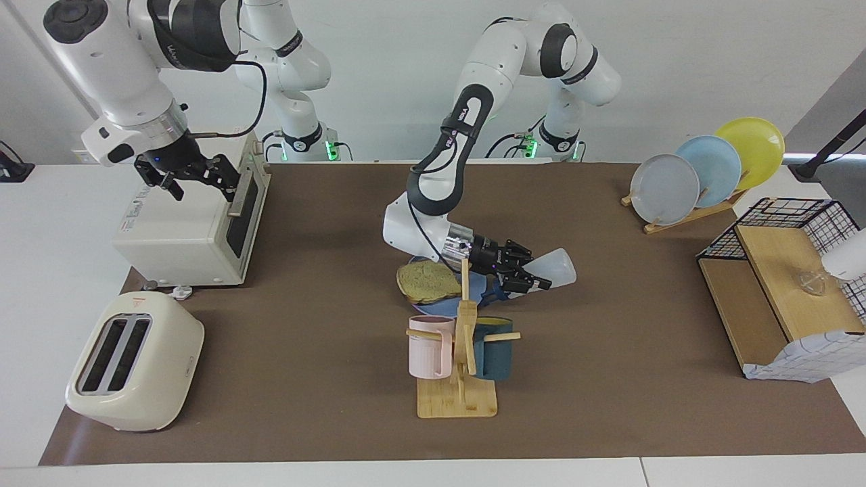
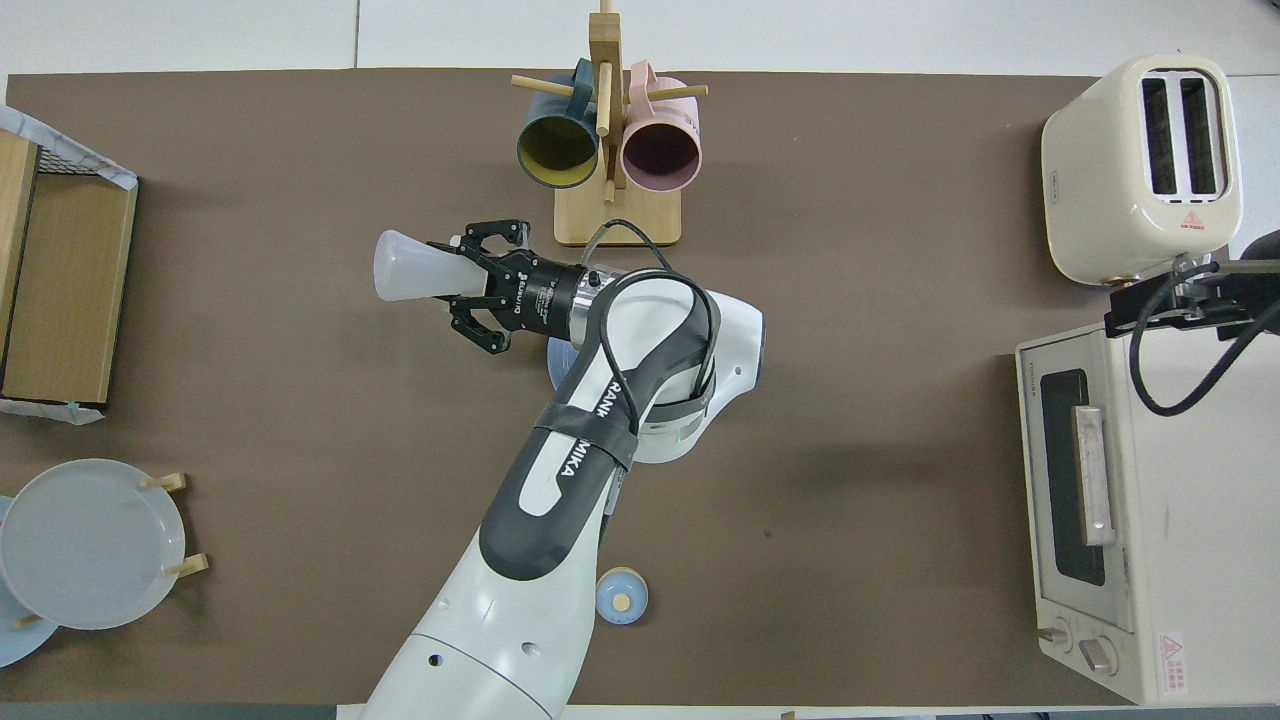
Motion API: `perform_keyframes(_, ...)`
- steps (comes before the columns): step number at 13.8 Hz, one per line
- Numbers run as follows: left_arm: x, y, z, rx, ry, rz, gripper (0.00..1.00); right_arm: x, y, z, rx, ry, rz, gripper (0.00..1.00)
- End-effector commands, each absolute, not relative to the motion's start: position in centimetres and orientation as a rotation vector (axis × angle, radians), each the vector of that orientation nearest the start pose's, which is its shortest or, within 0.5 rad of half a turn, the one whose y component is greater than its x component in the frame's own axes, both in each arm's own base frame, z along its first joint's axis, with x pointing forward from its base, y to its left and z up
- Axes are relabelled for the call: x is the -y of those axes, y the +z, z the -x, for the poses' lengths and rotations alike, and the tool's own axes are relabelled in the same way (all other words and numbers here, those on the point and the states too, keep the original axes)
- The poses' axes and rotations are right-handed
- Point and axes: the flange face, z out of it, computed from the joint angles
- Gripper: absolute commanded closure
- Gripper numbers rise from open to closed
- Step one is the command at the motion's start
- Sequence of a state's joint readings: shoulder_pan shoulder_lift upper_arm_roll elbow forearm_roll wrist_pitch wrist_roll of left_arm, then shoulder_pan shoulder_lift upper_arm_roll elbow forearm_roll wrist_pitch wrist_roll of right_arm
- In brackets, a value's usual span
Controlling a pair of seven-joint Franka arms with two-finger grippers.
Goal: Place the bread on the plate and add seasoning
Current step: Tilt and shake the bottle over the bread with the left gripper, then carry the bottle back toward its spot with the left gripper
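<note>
Presently the small translucent white seasoning bottle (image 1: 555, 268) is clamped, lying sideways, in the left gripper (image 1: 527, 276) over the brown mat beside the round medium-blue plate (image 1: 482, 289). On that plate the square brown-crusted bread slice (image 1: 427, 281) is lying. Over the white toaster oven (image 1: 189, 223) the right gripper (image 1: 196, 174) is held waiting, fingers apart.

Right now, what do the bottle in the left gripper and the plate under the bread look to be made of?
The seasoning bottle, held in the left gripper: likely soft plastic, a cloudy translucent white with a matte look. The plate under the bread: smooth, even medium blue with little shine, so plastic or melamine rather than glazed ceramic, though the look leaves that open.
</note>
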State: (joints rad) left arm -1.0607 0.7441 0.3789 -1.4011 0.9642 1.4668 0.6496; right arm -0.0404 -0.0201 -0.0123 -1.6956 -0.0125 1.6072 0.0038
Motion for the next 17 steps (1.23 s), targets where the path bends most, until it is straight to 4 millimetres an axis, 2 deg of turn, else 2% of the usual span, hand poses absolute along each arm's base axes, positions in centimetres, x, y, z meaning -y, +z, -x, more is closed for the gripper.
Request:
perform_keyframes(1,38.1,36.2,-54.9,-1.337,0.54,1.368,1.0,3.3,58.3,-54.2,-0.058,0.11,3.159,0.0)
perform_keyframes(2,38.1,36.5,-54.7,-1.339,0.539,1.372,1.0,3.3,58.2,-54.2,-0.058,0.113,3.159,0.0)
perform_keyframes(5,37.1,39.0,-53.7,-1.36,0.523,1.434,1.0,3.3,58.3,-54.2,-0.058,0.11,3.159,0.0)
perform_keyframes(8,36.5,41.2,-53.6,-1.378,0.495,1.518,1.0,3.3,58.3,-54.2,-0.058,0.11,3.159,0.0)
perform_keyframes(9,35.7,42.6,-53.7,-1.385,0.48,1.567,1.0,3.3,58.2,-54.2,-0.058,0.113,3.159,0.0)
perform_keyframes(11,32.7,47.1,-54.7,-1.403,0.408,1.711,1.0,3.3,58.3,-54.2,-0.058,0.11,3.159,0.0)
perform_keyframes(12,31.2,48.7,-55.2,-1.401,0.376,1.773,1.0,3.3,58.3,-54.2,-0.058,0.11,3.159,0.0)
perform_keyframes(13,30.5,49.4,-55.3,-1.405,0.359,1.82,1.0,3.3,58.2,-54.2,-0.058,0.113,3.159,0.0)
perform_keyframes(15,27.8,51.0,-56.4,-1.406,0.303,1.951,1.0,3.3,58.3,-54.2,-0.058,0.11,3.159,0.0)
perform_keyframes(17,25.7,51.5,-57.5,-1.414,0.227,2.074,1.0,3.3,58.3,-54.2,-0.058,0.11,3.159,0.0)
